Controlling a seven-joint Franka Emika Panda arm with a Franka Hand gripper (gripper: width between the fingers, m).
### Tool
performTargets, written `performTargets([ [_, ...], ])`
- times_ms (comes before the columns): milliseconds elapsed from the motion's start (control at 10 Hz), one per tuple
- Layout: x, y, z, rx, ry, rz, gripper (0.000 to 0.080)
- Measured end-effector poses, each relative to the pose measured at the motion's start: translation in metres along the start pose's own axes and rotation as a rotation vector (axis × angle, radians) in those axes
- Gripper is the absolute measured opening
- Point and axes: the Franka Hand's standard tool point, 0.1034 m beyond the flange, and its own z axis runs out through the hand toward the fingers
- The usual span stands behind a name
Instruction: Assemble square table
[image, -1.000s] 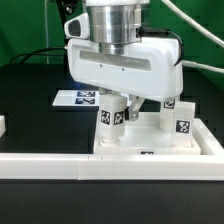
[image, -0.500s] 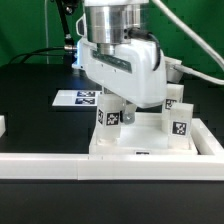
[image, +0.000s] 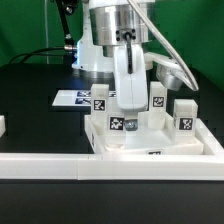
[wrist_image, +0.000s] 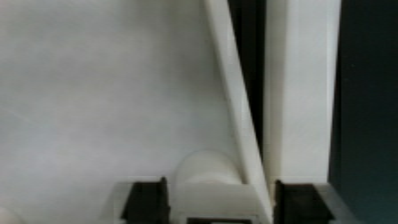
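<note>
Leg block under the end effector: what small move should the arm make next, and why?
Probably letting go of the leg, as the gripper has already turned. The end effector grips the leg block upright on the square top, beside three other legs. Whether it is fully seated cannot be told.

white plastic robot arm (image: 118, 45) with a ribbed silver metal wrist collar, rounded casing, thin white cable looping beside it
</note>
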Motion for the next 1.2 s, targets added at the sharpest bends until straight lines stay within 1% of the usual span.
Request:
performTargets([
  [200, 0.0, 0.0, 0.001, -0.001, 0.0, -0.003, 0.0298],
  [300, 0.0, 0.001, 0.001, -0.002, 0.001, -0.012, 0.0479],
  [400, 0.0, 0.001, 0.001, -0.003, 0.002, -0.05, 0.0591],
  [500, -0.001, 0.005, 0.001, 0.01, 0.013, -0.15, 0.0591],
  [600, -0.003, 0.009, 0.0, 0.001, 0.026, -0.308, 0.0639],
  [700, 0.003, 0.001, -0.009, 0.008, 0.048, -0.507, 0.0647],
  [800, 0.005, 0.0, -0.009, 0.009, 0.052, -0.561, 0.0647],
  [1100, 0.006, 0.0, -0.008, -0.002, 0.057, -0.78, 0.0649],
  [1200, 0.008, -0.001, -0.008, 0.0, 0.063, -0.891, 0.0649],
])
